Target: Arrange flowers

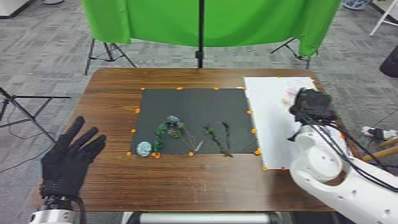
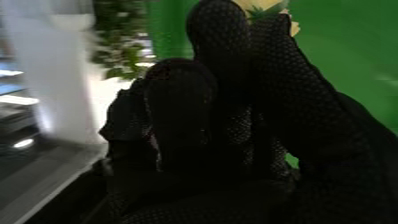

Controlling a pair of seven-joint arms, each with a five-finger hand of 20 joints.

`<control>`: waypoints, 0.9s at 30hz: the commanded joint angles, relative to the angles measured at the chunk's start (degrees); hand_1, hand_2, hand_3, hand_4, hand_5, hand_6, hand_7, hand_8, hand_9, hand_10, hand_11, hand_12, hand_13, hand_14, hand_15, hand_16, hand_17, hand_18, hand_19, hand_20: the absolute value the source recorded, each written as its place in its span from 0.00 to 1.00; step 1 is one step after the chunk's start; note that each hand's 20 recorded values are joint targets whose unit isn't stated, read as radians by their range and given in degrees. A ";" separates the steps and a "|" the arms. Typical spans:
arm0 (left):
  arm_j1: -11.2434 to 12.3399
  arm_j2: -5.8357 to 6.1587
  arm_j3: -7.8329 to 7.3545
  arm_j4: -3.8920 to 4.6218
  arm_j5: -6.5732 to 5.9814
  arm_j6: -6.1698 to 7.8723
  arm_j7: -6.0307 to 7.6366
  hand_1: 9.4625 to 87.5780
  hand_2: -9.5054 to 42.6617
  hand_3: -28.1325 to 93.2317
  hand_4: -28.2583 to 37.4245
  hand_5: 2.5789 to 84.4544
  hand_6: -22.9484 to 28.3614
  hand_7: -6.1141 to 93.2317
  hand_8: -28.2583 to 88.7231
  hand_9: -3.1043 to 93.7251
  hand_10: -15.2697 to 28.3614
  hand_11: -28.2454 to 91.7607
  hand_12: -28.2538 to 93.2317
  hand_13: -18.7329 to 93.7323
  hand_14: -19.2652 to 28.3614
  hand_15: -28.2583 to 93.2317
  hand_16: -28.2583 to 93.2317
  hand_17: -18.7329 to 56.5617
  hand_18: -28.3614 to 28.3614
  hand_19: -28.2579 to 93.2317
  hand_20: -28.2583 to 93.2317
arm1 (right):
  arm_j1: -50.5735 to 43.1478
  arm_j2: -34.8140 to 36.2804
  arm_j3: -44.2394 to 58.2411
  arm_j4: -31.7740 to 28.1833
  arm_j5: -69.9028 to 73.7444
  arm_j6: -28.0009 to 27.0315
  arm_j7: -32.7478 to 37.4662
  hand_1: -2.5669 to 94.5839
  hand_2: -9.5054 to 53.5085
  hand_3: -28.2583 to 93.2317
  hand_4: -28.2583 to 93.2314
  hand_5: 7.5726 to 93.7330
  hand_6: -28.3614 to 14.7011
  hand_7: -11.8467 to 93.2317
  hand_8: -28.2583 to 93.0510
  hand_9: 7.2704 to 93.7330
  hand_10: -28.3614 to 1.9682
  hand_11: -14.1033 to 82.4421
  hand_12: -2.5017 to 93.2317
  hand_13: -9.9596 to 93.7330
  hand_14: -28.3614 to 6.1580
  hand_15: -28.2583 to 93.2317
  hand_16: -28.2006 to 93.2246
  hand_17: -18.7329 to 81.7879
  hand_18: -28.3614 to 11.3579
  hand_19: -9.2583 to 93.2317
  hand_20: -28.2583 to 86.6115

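In the head view my right hand [image 1: 313, 103] is above the white sheet at the table's right side, beside a pale pinkish flower [image 1: 290, 95]. In the right wrist view my right hand [image 2: 187, 115] hides the lower part of a pale yellow flower [image 2: 259, 5]; whether it is held cannot be seen. My left hand [image 1: 67, 162] is open and empty over the table's left edge. A light blue flower head [image 1: 144, 148], a blue flower [image 1: 173, 120] with green leaves, and dark green stems [image 1: 226, 136] lie toward the near edge of the dark mat.
The dark mat [image 1: 191, 104] has orange markers around its edges. A white sheet [image 1: 265, 110] lies beside it on the brown table [image 1: 187, 185]. Beyond the table hangs a green cloth [image 1: 160, 22] on a stand. Green foliage [image 2: 120, 37] shows in the right wrist view.
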 commanded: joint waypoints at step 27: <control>-1.57 -0.50 -0.62 0.51 1.29 -0.78 -3.82 0.14 0.30 0.87 0.00 0.34 0.54 0.18 0.15 0.33 0.76 0.39 0.31 0.36 0.97 0.57 0.17 0.13 1.00 0.70 0.29 | 21.05 -27.37 -28.64 7.52 1.09 -4.81 -13.86 0.57 0.00 0.81 0.00 0.87 0.73 0.25 0.23 0.94 0.69 0.44 0.36 0.79 0.65 0.83 0.41 0.45 0.15 0.92 0.64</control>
